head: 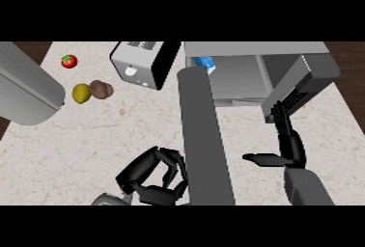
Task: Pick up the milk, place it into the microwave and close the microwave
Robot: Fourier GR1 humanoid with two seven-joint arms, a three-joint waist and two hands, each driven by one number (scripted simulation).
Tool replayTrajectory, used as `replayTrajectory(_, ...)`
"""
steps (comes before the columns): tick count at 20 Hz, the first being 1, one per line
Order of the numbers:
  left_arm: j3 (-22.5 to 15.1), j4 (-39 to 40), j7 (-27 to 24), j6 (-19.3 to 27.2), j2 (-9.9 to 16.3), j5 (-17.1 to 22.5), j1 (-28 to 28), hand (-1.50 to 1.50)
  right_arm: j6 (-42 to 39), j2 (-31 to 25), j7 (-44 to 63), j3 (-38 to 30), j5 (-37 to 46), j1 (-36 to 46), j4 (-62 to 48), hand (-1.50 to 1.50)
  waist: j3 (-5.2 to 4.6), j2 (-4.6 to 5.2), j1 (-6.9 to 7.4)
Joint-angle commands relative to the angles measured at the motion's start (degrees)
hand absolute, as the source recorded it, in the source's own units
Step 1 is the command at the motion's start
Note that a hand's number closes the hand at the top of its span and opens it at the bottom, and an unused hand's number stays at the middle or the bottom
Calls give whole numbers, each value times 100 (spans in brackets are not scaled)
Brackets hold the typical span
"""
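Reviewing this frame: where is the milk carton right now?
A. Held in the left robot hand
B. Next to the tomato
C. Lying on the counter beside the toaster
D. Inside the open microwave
D: the milk carton shows inside the microwave, whose door stands open.

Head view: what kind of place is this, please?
Most likely a kitchen counter. On the pale marbled counter top stand a toaster and an open microwave, and a tomato lies near the back edge.
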State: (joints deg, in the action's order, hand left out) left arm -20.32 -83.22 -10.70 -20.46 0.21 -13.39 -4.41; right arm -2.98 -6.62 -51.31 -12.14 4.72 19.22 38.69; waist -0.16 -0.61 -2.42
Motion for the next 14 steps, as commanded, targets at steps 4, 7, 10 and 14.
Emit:
replayTrajectory(4, -947, 1205, -458, 530, -20, 184, -369, 150, -455, -135, 873, 262, -315, -1426, 2268, -150, -3, 26, -20)
replayTrajectory(7, -1555, 1520, -289, 928, -20, 537, -952, 150, -398, -61, 1125, 355, -390, -1862, 3172, -150, -5, 34, -105)
replayTrajectory(10, -2070, 1696, -248, 1161, -20, 499, -1106, 150, -724, -281, 1517, 278, -707, -2371, 4127, -150, -5, 32, -102)
replayTrajectory(14, -3320, 1614, -29, 2762, -20, 1306, -1361, 150, -957, -270, 1880, 299, -1024, -2717, 4807, -150, -2, 54, -127)
